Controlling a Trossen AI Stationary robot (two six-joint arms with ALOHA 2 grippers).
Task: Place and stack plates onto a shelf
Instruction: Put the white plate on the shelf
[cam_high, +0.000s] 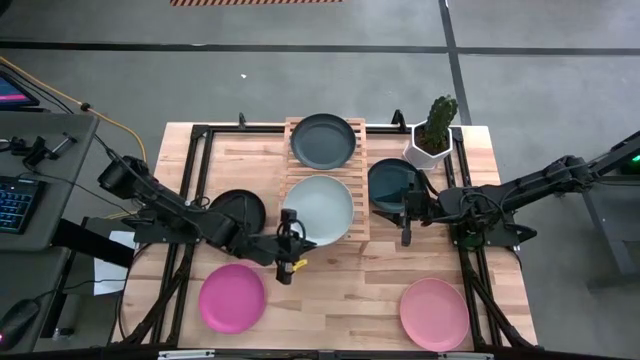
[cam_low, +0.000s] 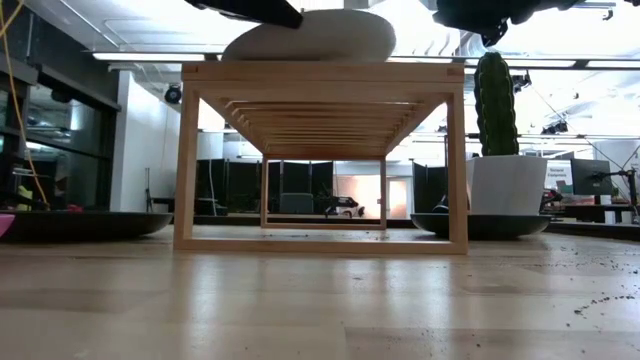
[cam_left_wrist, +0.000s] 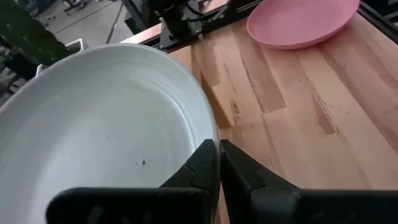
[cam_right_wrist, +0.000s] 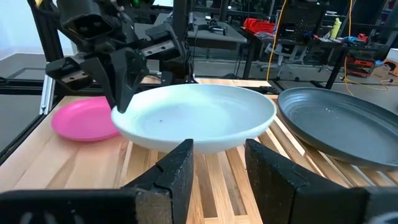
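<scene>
The pale mint plate (cam_high: 322, 207) sits on the near half of the slatted wooden shelf (cam_high: 360, 165); the low view shows the mint plate (cam_low: 310, 40) on the shelf top (cam_low: 320, 72). A dark teal-grey plate (cam_high: 323, 140) lies on the shelf's far half. My left gripper (cam_high: 291, 228) is shut on the mint plate's near-left rim. My right gripper (cam_right_wrist: 217, 171) is open and touches nothing. It hovers right of the shelf, by another dark plate (cam_high: 392, 183) on the table. Black (cam_high: 240, 210), magenta (cam_high: 232, 297) and salmon pink (cam_high: 435, 312) plates also lie on the table. My left gripper pinches the mint plate's rim (cam_left_wrist: 208, 134) at its near-left edge, one finger (cam_left_wrist: 200, 167) on the inner face, the other (cam_left_wrist: 244, 177) outside. The fingers slant down from above and from the table's left. The plate's underside (cam_right_wrist: 205, 148) is on the slats or just above them.
A white cactus pot (cam_high: 432, 140) stands at the table's far right, beside the shelf. Black frame rails (cam_high: 190, 180) run along the table's left and right sides. Bare wood (cam_high: 340, 295) lies between the magenta and salmon plates.
</scene>
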